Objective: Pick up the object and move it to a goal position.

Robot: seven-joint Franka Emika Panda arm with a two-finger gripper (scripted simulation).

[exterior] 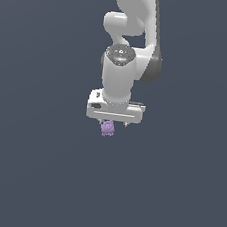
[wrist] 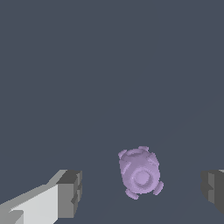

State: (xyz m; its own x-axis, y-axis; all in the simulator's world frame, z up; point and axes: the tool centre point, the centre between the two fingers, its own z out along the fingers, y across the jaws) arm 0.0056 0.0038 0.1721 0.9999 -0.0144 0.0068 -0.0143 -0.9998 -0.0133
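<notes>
- The white Panda arm [exterior: 127, 47] hangs pretty much straight down over the plain dark grey floor [exterior: 27, 175].
- Its gripper [wrist: 142, 192] is spread wide, fingers [wrist: 70, 192] gripping nothing.
- The object [wrist: 140, 173], a knobby pale-purple blob, sits in the gap between the fingers, touching neither.

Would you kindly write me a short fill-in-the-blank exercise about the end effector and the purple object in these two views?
1. The colour of the lumpy object is pale ____.
2. In the wrist view, the object lies ____ the two fingers, touching neither.
3. The end effector is therefore ____, not closed on anything.
4. In the exterior view, the object shows just ____ the white end effector.

Missing words: purple; between; open; below
</notes>
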